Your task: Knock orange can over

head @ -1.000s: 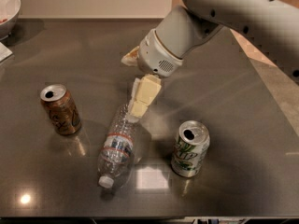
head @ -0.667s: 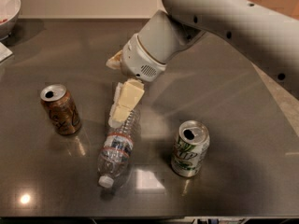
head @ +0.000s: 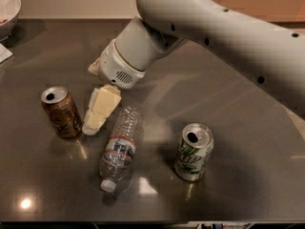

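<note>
The orange can (head: 61,111) stands upright on the dark table (head: 238,185) at the left, its silver top with the opening facing up. My gripper (head: 91,127) hangs from the white arm (head: 209,27) just to the right of the can, its cream fingers (head: 101,108) pointing down toward the table, a small gap from the can's side. The gripper holds nothing.
A clear plastic bottle (head: 121,147) lies on its side just right of the gripper, cap toward the front edge. A green-and-white can (head: 193,151) stands upright at the right. A white bowl (head: 7,6) sits at the back left corner.
My arm and gripper have moved left and forward, from above the bottle's far end to a spot beside the orange can. The can, bottle and green can have not moved.
</note>
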Robot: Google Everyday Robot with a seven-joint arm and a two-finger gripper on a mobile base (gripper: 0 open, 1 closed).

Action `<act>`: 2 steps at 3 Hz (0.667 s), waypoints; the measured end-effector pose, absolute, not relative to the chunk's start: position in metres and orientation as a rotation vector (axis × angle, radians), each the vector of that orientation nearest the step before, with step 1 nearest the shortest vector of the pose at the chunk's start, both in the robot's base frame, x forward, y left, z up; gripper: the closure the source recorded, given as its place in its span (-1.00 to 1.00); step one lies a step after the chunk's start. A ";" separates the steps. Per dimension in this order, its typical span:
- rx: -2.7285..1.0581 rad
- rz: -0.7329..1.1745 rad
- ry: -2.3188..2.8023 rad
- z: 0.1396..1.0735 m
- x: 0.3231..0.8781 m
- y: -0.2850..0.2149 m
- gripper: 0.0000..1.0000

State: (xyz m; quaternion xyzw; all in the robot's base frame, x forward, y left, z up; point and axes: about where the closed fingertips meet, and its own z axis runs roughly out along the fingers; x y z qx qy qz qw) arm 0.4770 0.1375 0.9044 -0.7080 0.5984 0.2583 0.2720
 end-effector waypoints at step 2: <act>-1.822 0.704 1.623 0.905 0.476 0.173 -1.00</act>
